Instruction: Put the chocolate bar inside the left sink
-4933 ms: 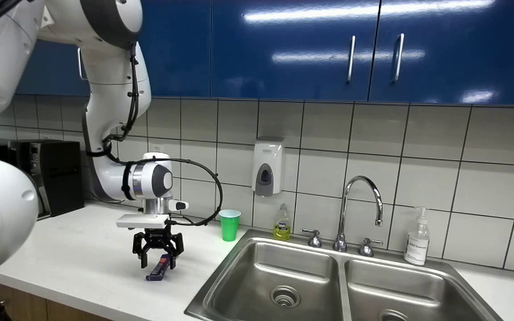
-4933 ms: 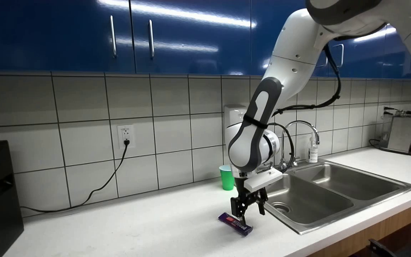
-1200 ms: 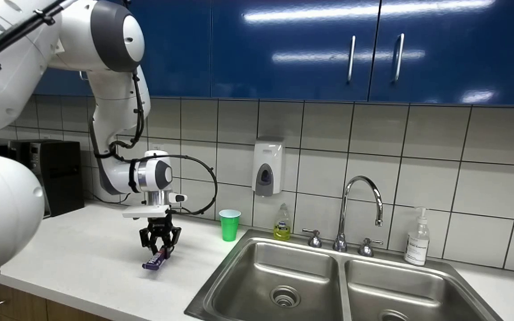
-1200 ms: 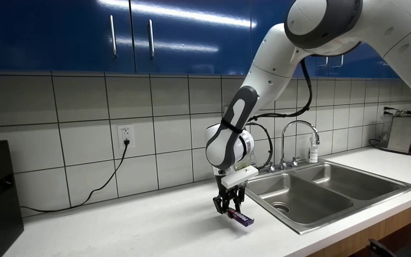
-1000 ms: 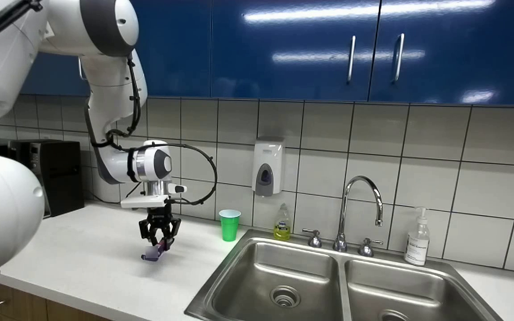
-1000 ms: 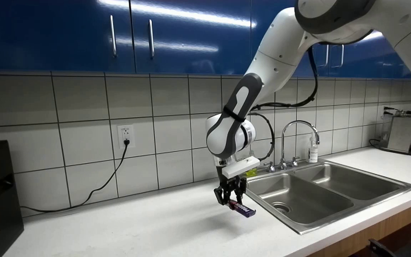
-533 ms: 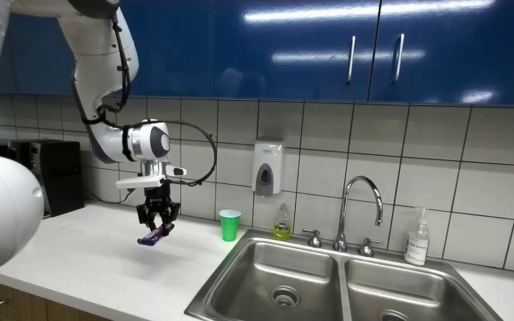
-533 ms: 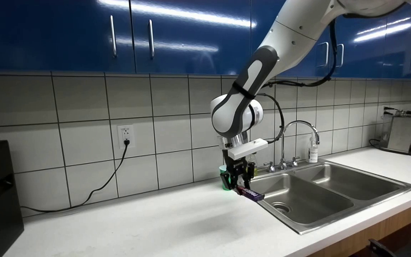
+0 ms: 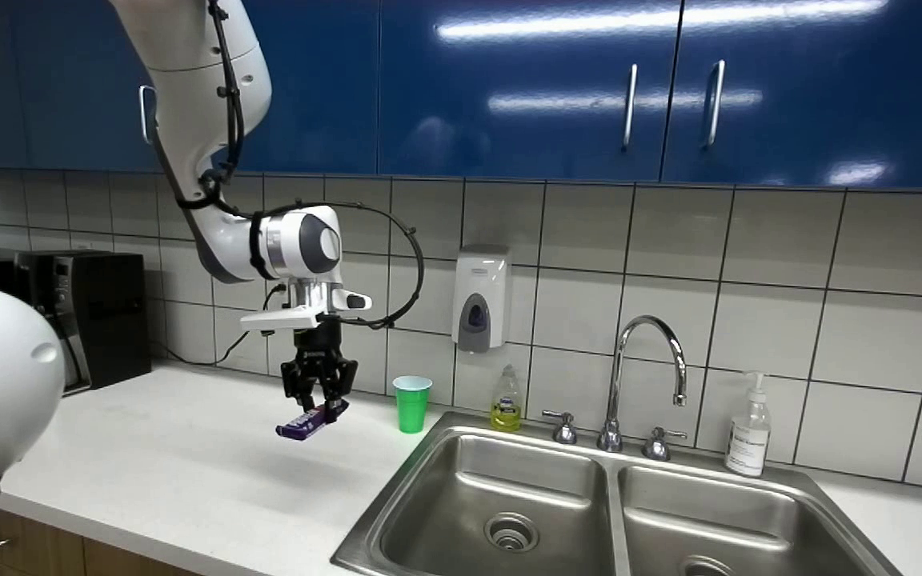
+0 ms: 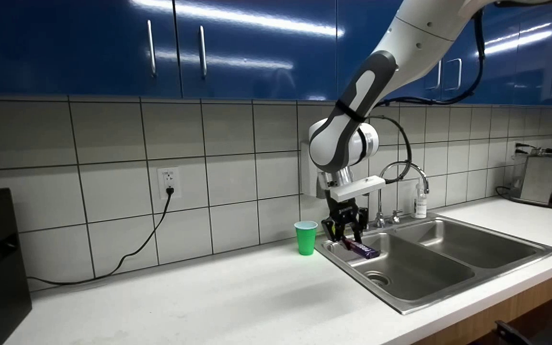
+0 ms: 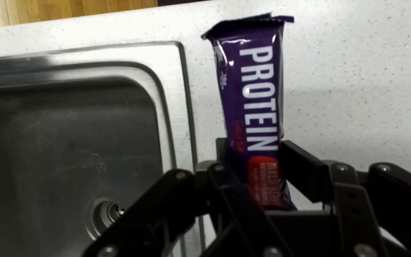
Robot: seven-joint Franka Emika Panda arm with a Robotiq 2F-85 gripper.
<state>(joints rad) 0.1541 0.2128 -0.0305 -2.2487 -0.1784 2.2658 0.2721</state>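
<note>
My gripper (image 9: 318, 411) is shut on the chocolate bar (image 9: 301, 426), which hangs above the white counter left of the sink. Filling the middle of the wrist view, the bar's purple wrapper (image 11: 250, 92) reads PROTEIN; both fingers (image 11: 302, 171) press its sides near the red-labelled end. The bar's far end sticks out freely past the fingertips. To one side lies the left sink (image 9: 461, 488), a steel basin with a round drain; its rim (image 11: 175, 107) runs close beside the bar in the wrist view. In an exterior view the bar (image 10: 366, 250) overlaps the basin's back corner.
A green cup (image 9: 412, 410) stands on the counter between gripper and sink, near the tiled wall. Behind the basins are a yellow soap bottle (image 9: 507, 404), a tall curved faucet (image 9: 616, 376) and a pump bottle (image 9: 749, 436). Blue cabinets (image 9: 509, 88) hang above.
Earlier the bar lay on the counter between open fingers. It was then gripped and lifted; over the last half second it has moved sideways towards the sink.
</note>
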